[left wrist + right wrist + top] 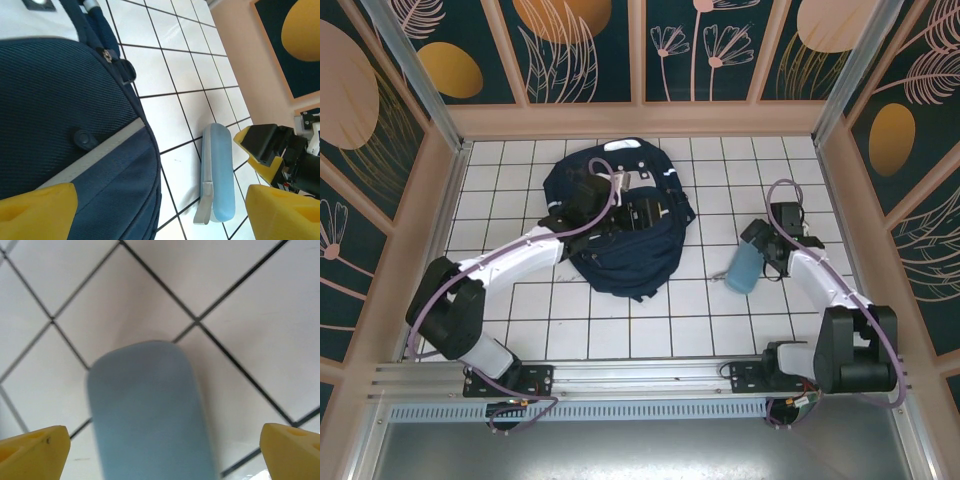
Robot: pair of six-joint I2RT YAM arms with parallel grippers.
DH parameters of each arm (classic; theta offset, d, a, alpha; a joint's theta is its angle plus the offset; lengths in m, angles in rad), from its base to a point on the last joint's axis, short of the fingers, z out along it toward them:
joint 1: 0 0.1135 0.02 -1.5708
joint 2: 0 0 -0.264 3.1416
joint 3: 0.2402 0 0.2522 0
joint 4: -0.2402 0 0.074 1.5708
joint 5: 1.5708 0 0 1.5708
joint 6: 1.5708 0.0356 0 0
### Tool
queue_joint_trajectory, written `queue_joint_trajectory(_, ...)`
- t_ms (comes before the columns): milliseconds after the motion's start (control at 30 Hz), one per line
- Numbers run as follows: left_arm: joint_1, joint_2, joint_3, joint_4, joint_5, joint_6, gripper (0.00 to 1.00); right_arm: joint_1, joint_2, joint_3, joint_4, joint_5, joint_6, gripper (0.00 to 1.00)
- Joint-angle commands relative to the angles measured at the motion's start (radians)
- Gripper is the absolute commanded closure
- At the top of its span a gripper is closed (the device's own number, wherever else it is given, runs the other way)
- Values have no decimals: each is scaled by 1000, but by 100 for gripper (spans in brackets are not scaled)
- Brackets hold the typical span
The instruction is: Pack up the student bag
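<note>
Left gripper (160,215) hangs open and empty over the bag (620,255). Right of the bag, right gripper (165,450) hovers by the blue case (745,268), jaws wide and not touching it, likely readying pickup.

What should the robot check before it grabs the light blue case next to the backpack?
1. Right gripper open wide enough: ok, its fingers are spread wide near the light blue case.
2. Case between those fingers: not yet, it touches neither.
3. Case free of the student bag: ok, it lies on the tiled table, apart from the bag.
4. Left gripper out of the way: ok, it is open over the bag, away from the case.
5. Bag opening ready to take the case: cannot tell.
</note>
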Motion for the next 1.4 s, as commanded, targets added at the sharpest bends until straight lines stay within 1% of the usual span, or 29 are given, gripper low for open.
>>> queue_joint_trajectory(0, -4, 23, 38, 25, 4, -13, 13, 43, 59, -3, -47, -10, -67, 1)
queue_joint_trajectory(133, -4, 17, 39, 4, -16, -2, 12, 137, 107, 1, -25, -12, -50, 1)
queue_joint_trajectory(367, -3, 1, 38, -45, -65, 33, 11, 202, 155, -35, -39, 25, 3, 1)
queue_joint_trajectory(433, -4, 1, 46, -66, -77, 51, 11, 230, 154, -44, -61, 41, 15, 4)
queue_joint_trajectory(667, -4, -6, 65, -128, -126, 107, 11, 287, 83, -97, -77, -1, 58, 24)
queue_joint_trajectory(700, -3, -7, 66, -134, -131, 114, 11, 292, 73, -104, -70, -3, 65, 28)
queue_joint_trajectory(767, -4, -11, 69, -150, -142, 131, 11, 293, 57, -109, -69, 1, 78, 37)
queue_joint_trajectory(800, -4, -14, 71, -160, -147, 139, 11, 295, 52, -107, -74, 11, 80, 39)
queue_joint_trajectory(900, -3, -23, 80, -198, -165, 187, 11, 295, 16, -83, -97, 48, 78, 39)
queue_joint_trajectory(1000, -4, -35, 97, -272, -182, 256, 10, 293, -39, -49, -109, 64, 59, 39)
queue_joint_trajectory(1067, -15, -43, 111, -334, -192, 299, 12, 294, -62, -27, -119, 72, 46, 39)
queue_joint_trajectory(1200, -73, -30, 153, -454, -298, 376, 12, 291, -78, 3, -132, 80, 32, 39)
queue_joint_trajectory(1367, -154, 45, 214, -554, -401, 457, 11, 265, -87, 4, -117, 62, 21, 39)
